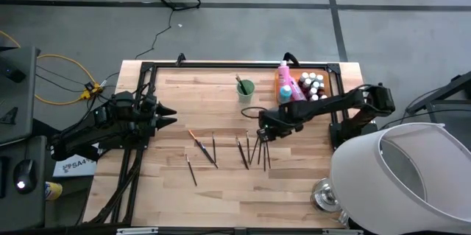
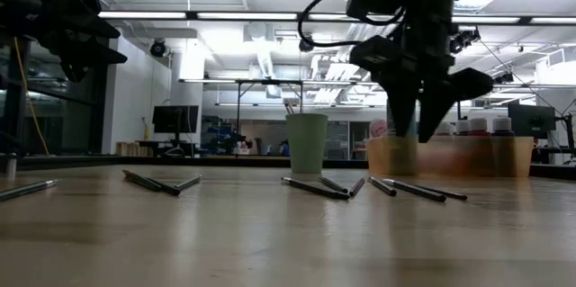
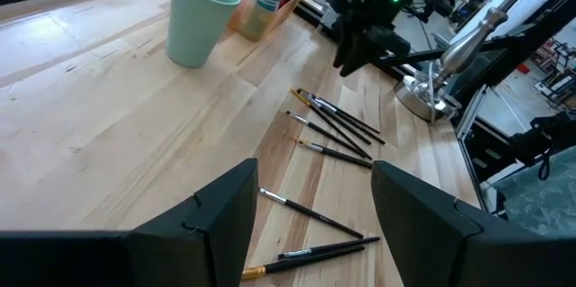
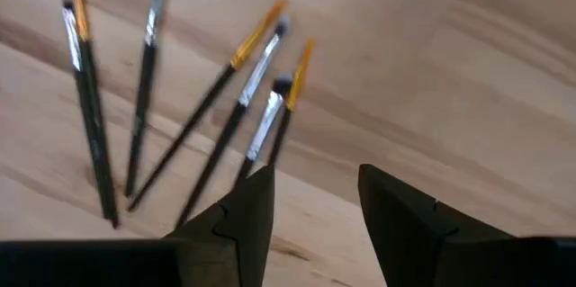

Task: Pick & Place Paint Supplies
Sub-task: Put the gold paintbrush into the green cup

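Several thin dark brushes lie flat on the wooden table: a cluster and loose ones toward the left. My right gripper hangs open above the cluster, fingers pointing down, clear of the table. A light green cup holds one brush. To the right of it the orange tray carries a pink bottle, a teal bottle and small capped bottles. My left gripper waits open at the table's left, raised.
A black metal frame runs along the table's far edge and down its left side. A white shade and a metal base stand at the near right corner. Bare wood lies in front of the brushes.
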{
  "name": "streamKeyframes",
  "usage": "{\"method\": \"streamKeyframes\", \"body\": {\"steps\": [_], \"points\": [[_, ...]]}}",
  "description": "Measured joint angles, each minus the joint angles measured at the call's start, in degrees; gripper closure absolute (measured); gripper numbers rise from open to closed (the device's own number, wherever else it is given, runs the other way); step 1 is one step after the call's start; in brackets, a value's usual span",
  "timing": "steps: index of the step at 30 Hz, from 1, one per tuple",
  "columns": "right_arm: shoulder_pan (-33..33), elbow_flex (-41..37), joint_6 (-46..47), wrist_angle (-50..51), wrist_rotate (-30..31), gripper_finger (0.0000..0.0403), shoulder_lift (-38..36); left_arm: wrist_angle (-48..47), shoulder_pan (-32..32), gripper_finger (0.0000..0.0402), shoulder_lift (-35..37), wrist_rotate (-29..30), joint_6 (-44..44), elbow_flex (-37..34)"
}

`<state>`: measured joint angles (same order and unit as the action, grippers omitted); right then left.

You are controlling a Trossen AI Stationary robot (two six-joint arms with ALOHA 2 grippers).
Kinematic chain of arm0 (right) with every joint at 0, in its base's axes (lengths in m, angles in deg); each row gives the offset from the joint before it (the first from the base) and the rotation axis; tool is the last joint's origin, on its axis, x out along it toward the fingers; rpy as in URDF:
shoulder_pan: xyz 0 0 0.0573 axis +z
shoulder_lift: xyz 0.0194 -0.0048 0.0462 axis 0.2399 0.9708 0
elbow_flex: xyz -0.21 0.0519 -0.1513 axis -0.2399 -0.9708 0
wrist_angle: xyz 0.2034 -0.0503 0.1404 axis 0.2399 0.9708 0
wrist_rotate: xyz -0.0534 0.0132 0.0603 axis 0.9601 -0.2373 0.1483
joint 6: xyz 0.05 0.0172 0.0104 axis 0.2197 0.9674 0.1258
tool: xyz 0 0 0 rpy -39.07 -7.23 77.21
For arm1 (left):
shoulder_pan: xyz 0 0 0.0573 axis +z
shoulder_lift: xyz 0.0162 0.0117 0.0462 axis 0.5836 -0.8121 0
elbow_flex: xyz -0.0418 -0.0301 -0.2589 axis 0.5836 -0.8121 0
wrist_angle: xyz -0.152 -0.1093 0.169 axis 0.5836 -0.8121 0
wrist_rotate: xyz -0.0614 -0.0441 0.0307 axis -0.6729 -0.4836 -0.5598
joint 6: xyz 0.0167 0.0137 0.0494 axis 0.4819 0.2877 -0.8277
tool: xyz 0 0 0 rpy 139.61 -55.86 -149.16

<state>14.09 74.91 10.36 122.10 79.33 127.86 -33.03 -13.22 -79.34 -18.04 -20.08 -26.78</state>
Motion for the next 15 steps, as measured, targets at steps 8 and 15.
{"method": "streamKeyframes", "body": {"steps": [8, 15], "points": [[1.4, -0.3, 4.2, 7.4, 4.6, 0.0247, 0.0, 0.0, 0.0, 0.0187, 0.0, 0.0, 0.0, 0.0], [1.2, -0.3, 11.1, 6.5, 4.8, 0.0247, 0.0, 0.0, 0.0, 0.0187, 0.0, 0.0, 0.0, 0.0]]}}
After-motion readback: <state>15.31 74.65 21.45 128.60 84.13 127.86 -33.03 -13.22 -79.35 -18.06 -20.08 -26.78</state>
